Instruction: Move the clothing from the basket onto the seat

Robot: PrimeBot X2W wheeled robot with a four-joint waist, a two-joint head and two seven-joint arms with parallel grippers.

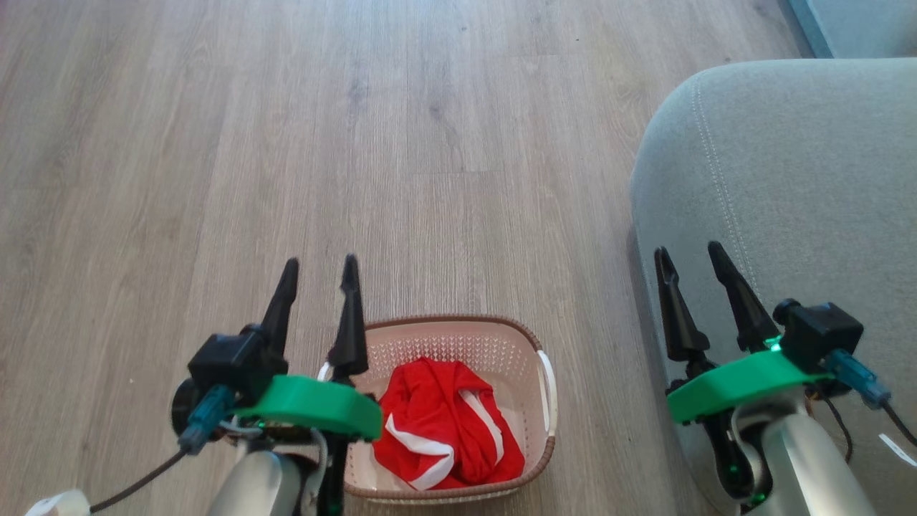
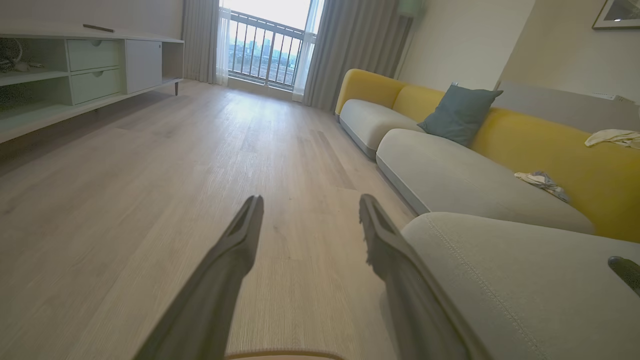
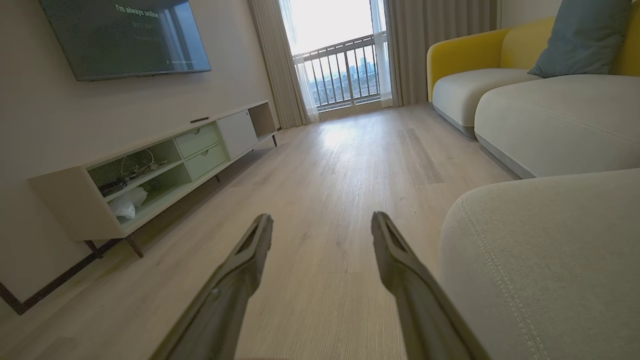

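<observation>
Wood floor [image 1: 430, 143] bears the basket [image 1: 501, 351] of red clothing [image 1: 444, 423]; left gripper [image 1: 320, 260] and right gripper [image 1: 688, 248] flank it, both wide, empty.

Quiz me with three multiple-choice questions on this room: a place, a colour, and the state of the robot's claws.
1. Where is the bright red fabric clothing with white bands? A over a table; B inside the oval cream perforated plastic basket; C on a door.
2. What colour is the long sofa's backrest? A yellow; B purple; C black.
3. How are the left gripper and right gripper? A both open, empty; B both shut on cloth; C one gripping a handle.
Answers: B, the red fabric lies within its walls; A, its fabric is plainly yellow; A, both pairs stand apart, nothing between.
</observation>
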